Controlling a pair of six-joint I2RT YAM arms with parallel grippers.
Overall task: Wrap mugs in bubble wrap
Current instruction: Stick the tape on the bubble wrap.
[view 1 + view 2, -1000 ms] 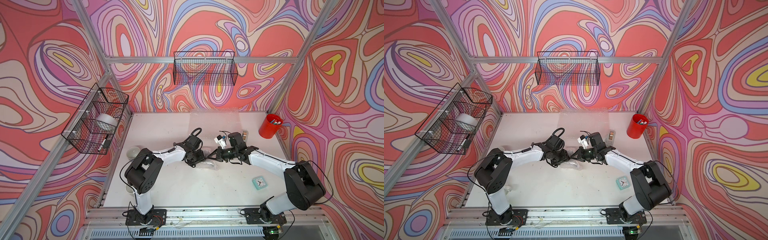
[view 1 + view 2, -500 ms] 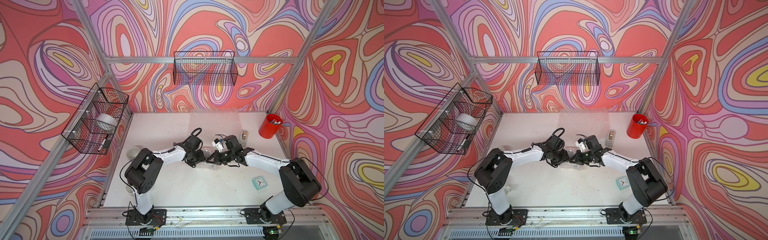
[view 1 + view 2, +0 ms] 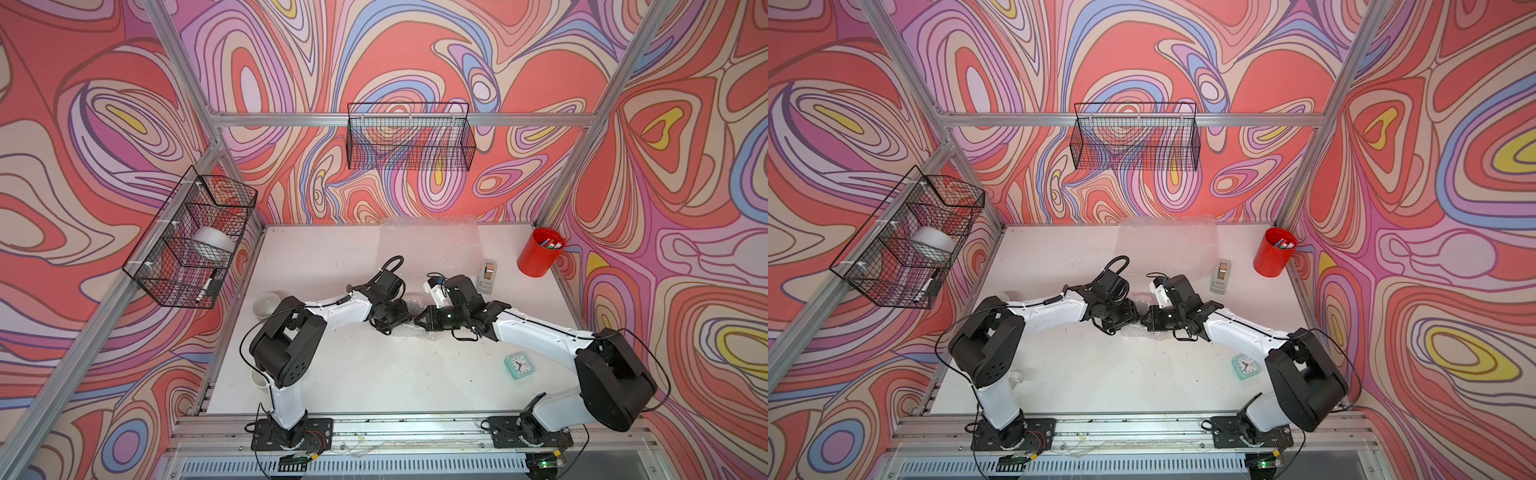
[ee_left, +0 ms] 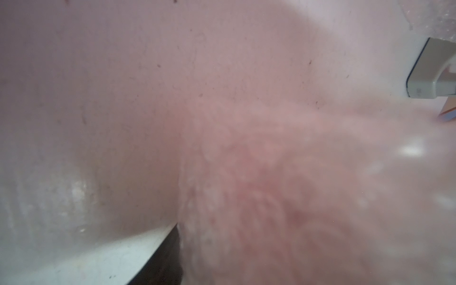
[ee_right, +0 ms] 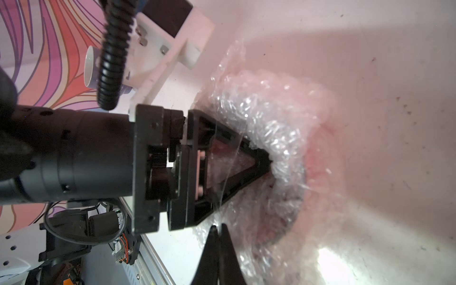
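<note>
At the table's middle a mug lies bundled in bubble wrap. My left gripper is part open on this bundle, which fills the blurred left wrist view beside one dark finger. My right gripper is shut, its tips touching the wrap's edge opposite the left gripper. A flat bubble wrap sheet lies at the back. The white mug stands at the left. A pale cup is half hidden under the left arm.
A red pen cup stands at the back right, with a tape dispenser beside it. A small teal clock lies near the right arm. Wire baskets hang on the back wall and the left wall.
My right gripper has sunk a little and turned at the wrapped bundle and still meets the left gripper there. The left arm has stayed put.
</note>
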